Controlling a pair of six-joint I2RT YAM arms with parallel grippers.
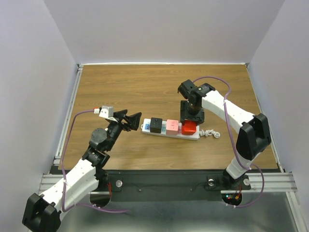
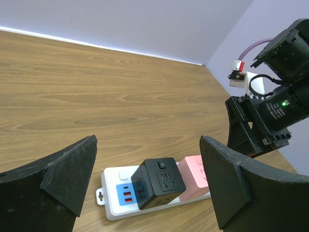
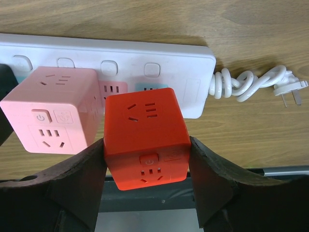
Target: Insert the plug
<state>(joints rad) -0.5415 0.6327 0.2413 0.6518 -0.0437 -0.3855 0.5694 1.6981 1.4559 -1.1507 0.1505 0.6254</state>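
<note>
A white power strip (image 1: pixel 169 136) lies across the table's middle, with a black cube adapter (image 1: pixel 155 125) and a pink cube adapter (image 1: pixel 171 126) on it. My right gripper (image 1: pixel 189 124) is shut on the red cube plug (image 3: pixel 145 135), its fingers (image 3: pixel 77 174) pressing both sides. The plug sits over the strip (image 3: pixel 183 63) just right of the pink cube (image 3: pixel 53 108); its pins are hidden. My left gripper (image 1: pixel 136 119) is open and holds nothing, hovering off the strip's left end (image 2: pixel 113 186), facing the black cube (image 2: pixel 159 182).
The strip's coiled white cord (image 3: pixel 246 84) and its wall plug (image 3: pixel 289 92) lie on the wood to the right of the strip. The table's metal front rail (image 1: pixel 159 183) runs well in front of the red plug.
</note>
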